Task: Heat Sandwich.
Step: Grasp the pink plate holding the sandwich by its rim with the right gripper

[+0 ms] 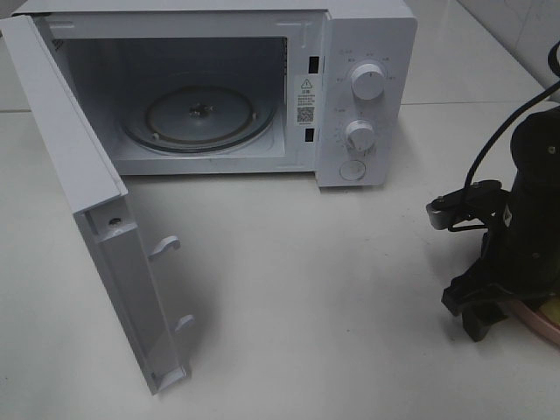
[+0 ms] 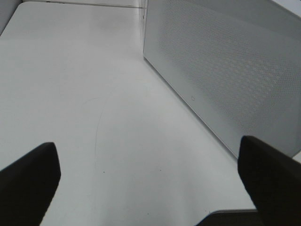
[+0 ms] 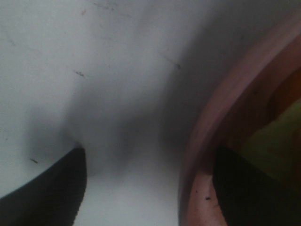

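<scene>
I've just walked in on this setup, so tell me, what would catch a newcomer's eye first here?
The white microwave at the back of the table, its door swung wide open and the glass turntable bare. Next, the right gripper low at the right of the high view, jaws apart astride the rim of a pink plate, where a sliver of the sandwich shows.
</scene>
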`<state>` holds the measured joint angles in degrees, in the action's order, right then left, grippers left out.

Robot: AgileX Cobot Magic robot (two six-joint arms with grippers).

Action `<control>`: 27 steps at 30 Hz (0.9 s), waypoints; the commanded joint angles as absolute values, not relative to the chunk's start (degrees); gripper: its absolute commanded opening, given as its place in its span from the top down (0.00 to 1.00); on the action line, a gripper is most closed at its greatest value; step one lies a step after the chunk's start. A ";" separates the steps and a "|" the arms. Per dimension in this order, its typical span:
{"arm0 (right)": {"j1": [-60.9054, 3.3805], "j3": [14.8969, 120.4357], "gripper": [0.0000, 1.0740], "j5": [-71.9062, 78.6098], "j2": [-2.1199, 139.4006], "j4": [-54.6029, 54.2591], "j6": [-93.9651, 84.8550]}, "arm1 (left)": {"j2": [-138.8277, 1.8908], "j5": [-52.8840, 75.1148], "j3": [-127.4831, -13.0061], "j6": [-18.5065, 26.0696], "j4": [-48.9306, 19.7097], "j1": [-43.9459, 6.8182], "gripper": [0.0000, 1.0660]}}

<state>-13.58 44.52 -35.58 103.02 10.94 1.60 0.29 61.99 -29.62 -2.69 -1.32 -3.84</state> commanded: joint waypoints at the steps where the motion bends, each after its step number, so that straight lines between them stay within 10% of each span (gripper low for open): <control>1: -13.35 44.12 0.44 -35.52 103.36 11.63 2.86 | 1.26 61.25 -29.51 -2.58 -1.66 -3.55 0.09; 11: -13.35 44.12 1.00 -37.07 103.36 18.62 11.40 | 1.26 61.25 -29.51 -2.58 -1.66 -3.55 0.09; 27: -16.04 44.18 1.00 -39.65 101.59 26.24 21.89 | 1.26 61.25 -29.51 -2.58 -1.66 -3.55 0.09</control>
<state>-15.99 44.52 -38.79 101.99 25.55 20.11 0.29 61.99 -29.62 -2.69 -1.32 -3.84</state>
